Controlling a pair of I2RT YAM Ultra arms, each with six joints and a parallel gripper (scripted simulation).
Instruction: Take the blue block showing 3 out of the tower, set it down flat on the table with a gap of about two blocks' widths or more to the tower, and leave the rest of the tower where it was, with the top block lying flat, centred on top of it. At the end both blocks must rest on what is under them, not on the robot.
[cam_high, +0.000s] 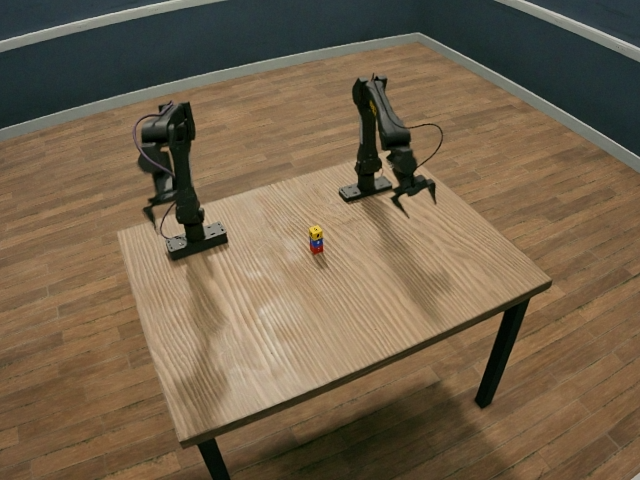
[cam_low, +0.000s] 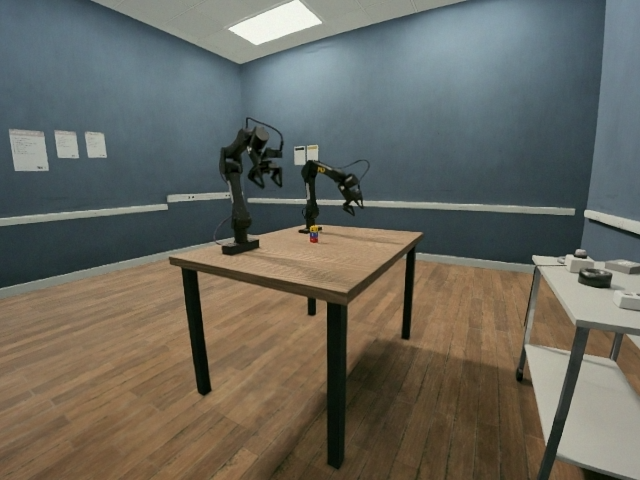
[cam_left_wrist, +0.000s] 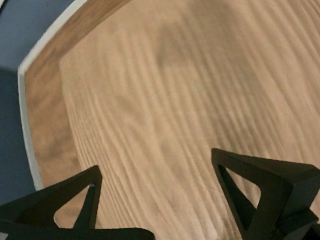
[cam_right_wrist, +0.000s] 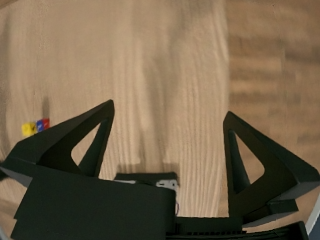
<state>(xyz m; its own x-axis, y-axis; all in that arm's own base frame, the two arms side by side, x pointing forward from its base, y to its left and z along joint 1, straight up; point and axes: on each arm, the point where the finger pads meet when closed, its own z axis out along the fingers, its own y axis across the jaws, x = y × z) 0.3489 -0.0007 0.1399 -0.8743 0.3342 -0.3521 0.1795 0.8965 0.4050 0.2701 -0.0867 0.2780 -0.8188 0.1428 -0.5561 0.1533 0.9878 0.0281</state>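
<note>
A yellow block (cam_high: 315, 233) (cam_low: 314, 228) (cam_right_wrist: 29, 129) is on top of the tower, a blue block (cam_high: 316, 242) (cam_low: 313, 235) (cam_right_wrist: 40, 125) in the middle and a red block (cam_high: 316, 249) (cam_low: 313, 240) at the bottom on the table (cam_high: 289, 330). The tower stands upright; the digits are too small to read. My right gripper (cam_high: 420, 208) (cam_low: 357, 210) (cam_left_wrist: 155, 164) is open and empty, above the table to the tower's right in the top view. My left gripper (cam_low: 272, 186) (cam_right_wrist: 170, 110) is open and empty, high up beside its arm's base.
The left arm's base (cam_high: 366, 189) and the right arm's base (cam_high: 197, 240) (cam_low: 240, 246) stand along the table's back edge, with the tower roughly between and in front of them. A trolley (cam_low: 568, 304) stands apart at the right in the exterior view.
</note>
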